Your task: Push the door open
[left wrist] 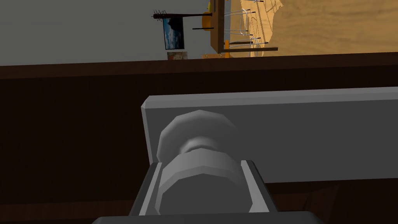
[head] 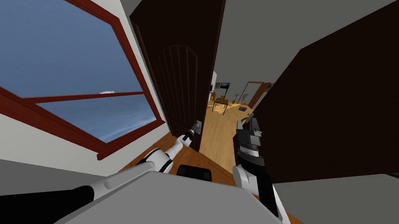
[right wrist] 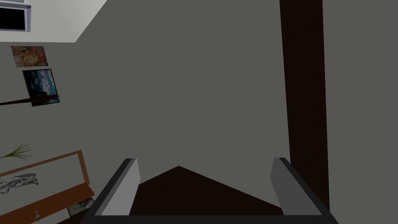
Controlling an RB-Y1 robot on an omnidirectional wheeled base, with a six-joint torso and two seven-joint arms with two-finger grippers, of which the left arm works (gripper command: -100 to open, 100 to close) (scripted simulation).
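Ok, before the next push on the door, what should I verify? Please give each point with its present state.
1. Grasp: ok, left gripper clamps the knob on both sides.
2. Door ajar: ok, a gap shows the wooden floor beyond.
3. Room behind the door for its swing: cannot tell, the door hides it.
4. Right gripper free: ok, open, holding nothing.
5. Right gripper apart from the door: ok, raised in the gap, not touching it.
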